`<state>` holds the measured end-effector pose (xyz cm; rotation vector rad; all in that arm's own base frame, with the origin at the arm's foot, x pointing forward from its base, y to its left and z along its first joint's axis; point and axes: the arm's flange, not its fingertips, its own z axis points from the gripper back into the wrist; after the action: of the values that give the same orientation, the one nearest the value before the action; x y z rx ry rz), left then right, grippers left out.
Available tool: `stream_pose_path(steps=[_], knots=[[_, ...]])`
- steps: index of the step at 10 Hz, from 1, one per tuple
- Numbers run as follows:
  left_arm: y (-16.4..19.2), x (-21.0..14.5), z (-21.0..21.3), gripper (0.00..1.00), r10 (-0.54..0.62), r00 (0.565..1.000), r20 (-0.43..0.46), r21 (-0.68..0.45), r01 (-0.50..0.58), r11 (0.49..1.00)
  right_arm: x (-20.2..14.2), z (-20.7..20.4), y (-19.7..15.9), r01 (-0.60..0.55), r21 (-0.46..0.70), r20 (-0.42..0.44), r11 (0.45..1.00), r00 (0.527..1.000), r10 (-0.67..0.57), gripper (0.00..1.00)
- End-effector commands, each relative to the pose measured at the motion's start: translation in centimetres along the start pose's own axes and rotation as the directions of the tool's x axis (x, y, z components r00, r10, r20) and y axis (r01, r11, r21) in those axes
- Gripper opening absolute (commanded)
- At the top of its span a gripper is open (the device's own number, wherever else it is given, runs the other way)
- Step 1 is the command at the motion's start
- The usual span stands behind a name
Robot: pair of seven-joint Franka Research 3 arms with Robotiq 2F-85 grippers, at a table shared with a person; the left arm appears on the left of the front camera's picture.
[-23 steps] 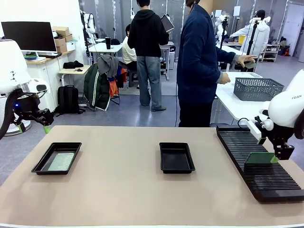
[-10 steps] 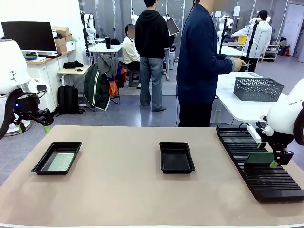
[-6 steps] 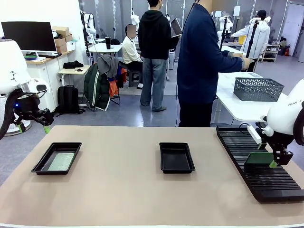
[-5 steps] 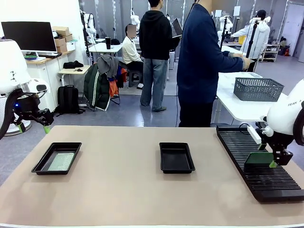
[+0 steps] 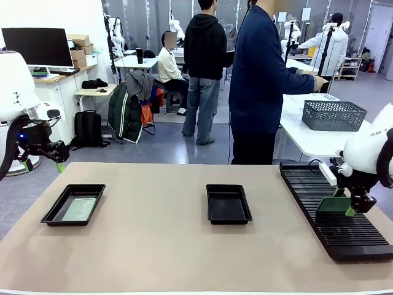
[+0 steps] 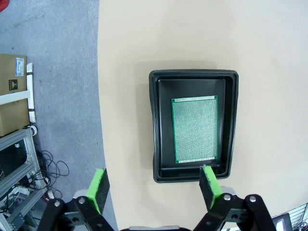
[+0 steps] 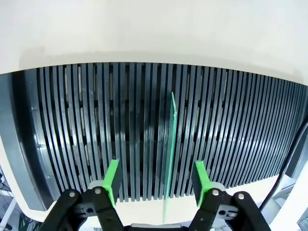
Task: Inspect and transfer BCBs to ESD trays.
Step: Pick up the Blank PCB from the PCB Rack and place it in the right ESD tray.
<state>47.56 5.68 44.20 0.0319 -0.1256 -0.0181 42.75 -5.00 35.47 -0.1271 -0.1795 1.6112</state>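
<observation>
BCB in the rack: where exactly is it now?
The BCB stands on edge in the slotted rack at the right side of the table in the front view, between the right gripper's open fingers, a gap either side.

- Grey floor [image 5: 178, 150]; white wall [image 5: 61, 15] at left.
- Black monitor [image 5: 38, 47] + cardboard boxes [image 5: 80, 49] on a desk [image 5: 52, 92], left side.
- Dark jackets [image 5: 132, 104] hung in a bunch, black backpack [image 5: 89, 129] on floor beside.
- Grey mesh basket [image 5: 333, 115] on white side table [image 5: 301, 132], right.
- Tan worktable [image 5: 159, 246] in foreground.
- More white desks [image 5: 132, 61] farther back.
- Even indoor light.
</observation>
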Motion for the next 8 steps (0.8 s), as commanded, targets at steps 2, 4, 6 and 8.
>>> stream_pose_path(steps=[2, 4, 6, 8], knots=[[0.05, -0.1, -0.01, 1.0, 0.001, 1.0, -0.001, 0.001, -0.001, 1.0, -0.51, -0.64, -0.92, -0.007, -0.024, 0.007, 1.0, 1.0, 0.007, 0.67], [0.05, -0.1, -0.01, 1.0, 0.001, 1.0, -0.001, 0.001, -0.001, 1.0, -0.69, -0.78, -1.01, -0.005, -0.028, 0.005, 1.0, 1.0, 0.006, 0.61], [0.05, -0.1, -0.01, 1.0, 0.001, 1.0, -0.001, 0.001, -0.001, 1.0, -0.81, -0.92, -1.07, -0.003, -0.031, 0.009, 1.0, 1.0, 0.003, 0.55], [0.05, -0.1, -0.01, 1.0, 0.001, 1.0, -0.001, 0.001, -0.001, 1.0, -0.96, -1.01, -1.16, 0.001, -0.033, 0.007, 0.999, 1.0, -0.001, 0.49]])
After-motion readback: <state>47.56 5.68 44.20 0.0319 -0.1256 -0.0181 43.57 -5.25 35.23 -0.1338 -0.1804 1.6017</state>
